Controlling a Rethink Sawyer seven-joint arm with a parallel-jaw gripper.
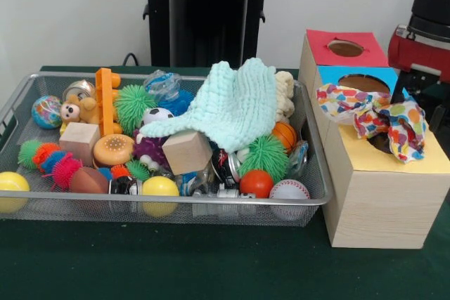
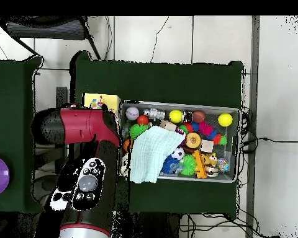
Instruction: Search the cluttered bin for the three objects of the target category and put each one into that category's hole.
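One red and black arm (image 1: 424, 36) stands over the right end of the tabletop (image 1: 211, 265), above the wooden sorting box (image 1: 380, 201). Beside the box sits the wire mesh bin (image 1: 176, 201), heaped with balls, blocks and spiky toys. Judging by what is at the box, cloth is the target category. The mint knitted cloth (image 1: 232, 107) lies on top of the heap towards the bin's box end, draped over a wooden cube (image 1: 186, 151). It looks light, limp and thick. A pinch on a raised fold near its middle should lift it clear, though the loose knit may snag a spiky ball (image 1: 265, 156). The polka-dot cloth (image 1: 373, 114) is bunched over the yellow-topped section, partly covering the dark hole (image 1: 380, 142). It is thin and floppy, likely to catch on the rim. Only a dark part of the pincer (image 1: 399, 93) shows behind it, so I cannot tell whether it grips or has let go. No third cloth shows.
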